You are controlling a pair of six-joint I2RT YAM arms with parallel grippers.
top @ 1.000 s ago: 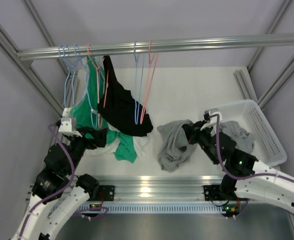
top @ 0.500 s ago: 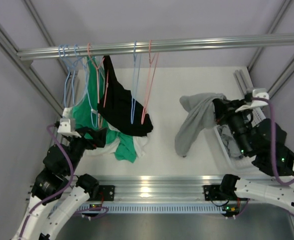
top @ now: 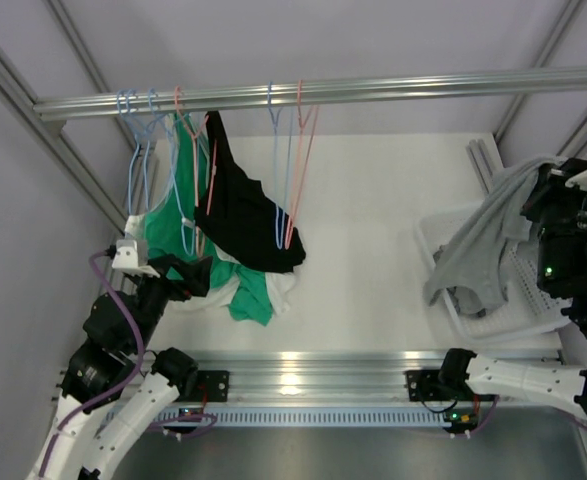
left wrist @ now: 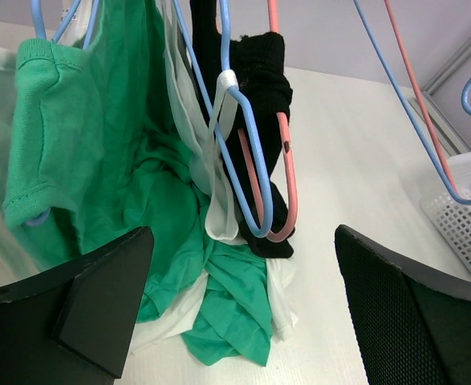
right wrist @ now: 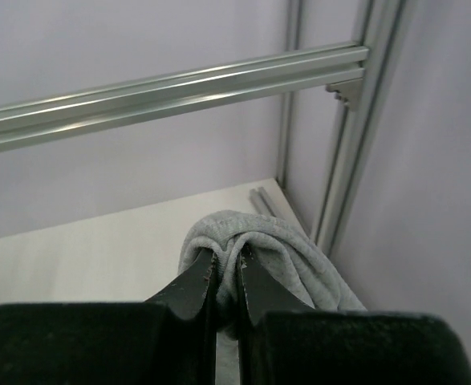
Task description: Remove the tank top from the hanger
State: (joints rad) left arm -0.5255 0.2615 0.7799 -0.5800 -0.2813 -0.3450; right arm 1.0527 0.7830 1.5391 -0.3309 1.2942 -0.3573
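Top external view: the right gripper (top: 539,190) sits high at the right edge of the frame, and the grey tank top (top: 481,248) hangs from it in a long fold. The cloth's lower end droops over the white basket (top: 501,322) in the lower right; whether it touches the basket I cannot tell. In the right wrist view the right gripper (right wrist: 225,263) has its jaws squeezed almost together on a bunched ridge of the grey tank top (right wrist: 293,250), with the cloth bulging out above and to the right of the fingers.

The left gripper (top: 187,274) is low at the left of the frame, just beside a heap of hanging clothes. In the left wrist view its jaws (left wrist: 241,241) stand wide apart with nothing between them, facing the clothes.

A metal rail (top: 373,90) crosses the upper part of the top view. From its left part hang a green garment (top: 249,296) and a black garment (top: 243,212), their lower ends resting on the table (top: 373,200). The left wrist view shows the black garment (left wrist: 261,66) draped over a pink hanger (left wrist: 288,168), with a blue hanger (left wrist: 243,152) just in front and a thin white garment (left wrist: 219,218) threaded between. Near the rail's middle a second blue hanger (top: 273,170) and a second pink hanger (top: 300,170) hang side by side.
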